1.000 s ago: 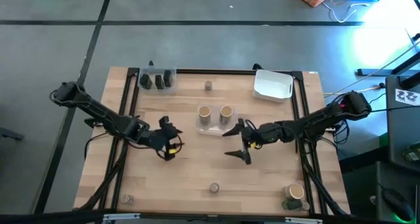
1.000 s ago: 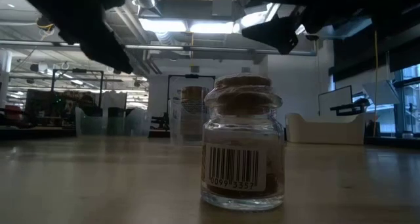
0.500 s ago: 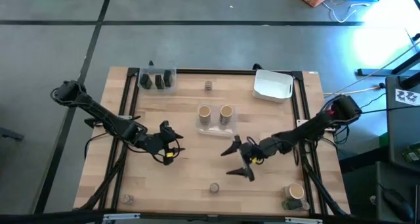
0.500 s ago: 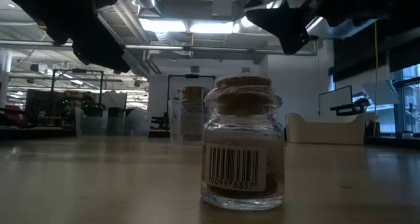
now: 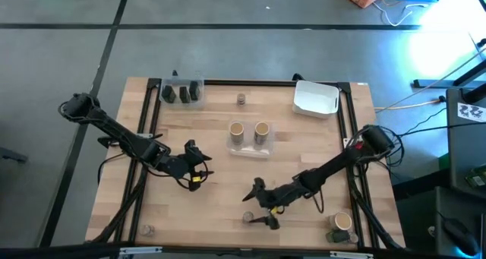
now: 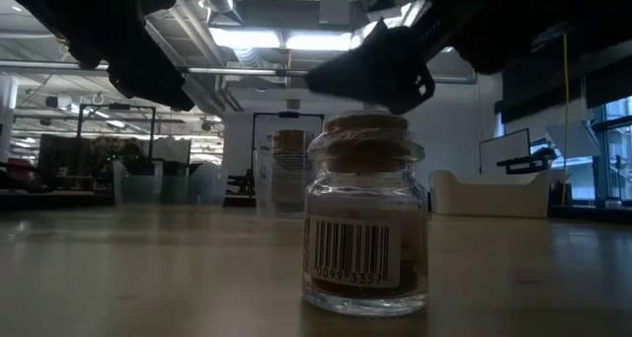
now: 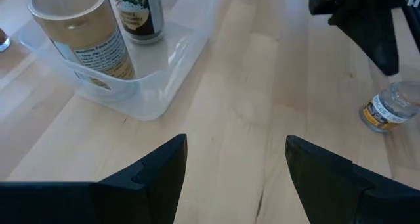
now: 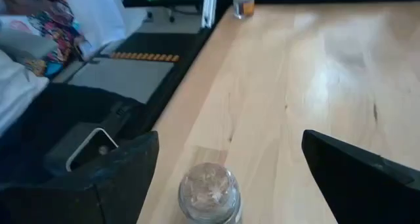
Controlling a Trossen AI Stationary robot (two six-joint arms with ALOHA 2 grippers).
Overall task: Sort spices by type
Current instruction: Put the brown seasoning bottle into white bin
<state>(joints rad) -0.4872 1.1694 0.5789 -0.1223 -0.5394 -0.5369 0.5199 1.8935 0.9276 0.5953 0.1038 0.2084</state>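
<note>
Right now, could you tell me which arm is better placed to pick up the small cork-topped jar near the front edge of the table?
The right. Its open gripper hangs just over the small jar, fingers either side in its wrist view. The left gripper waits open farther back, mid-table.

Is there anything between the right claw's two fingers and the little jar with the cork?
Nothing, only bare wood. In the right wrist view the small jar stands in the gap of the open right gripper, untouched. The high view shows the same.

Bare table (image 5: pixel 220 191) around small jar (image 5: pixel 247 216)
</note>
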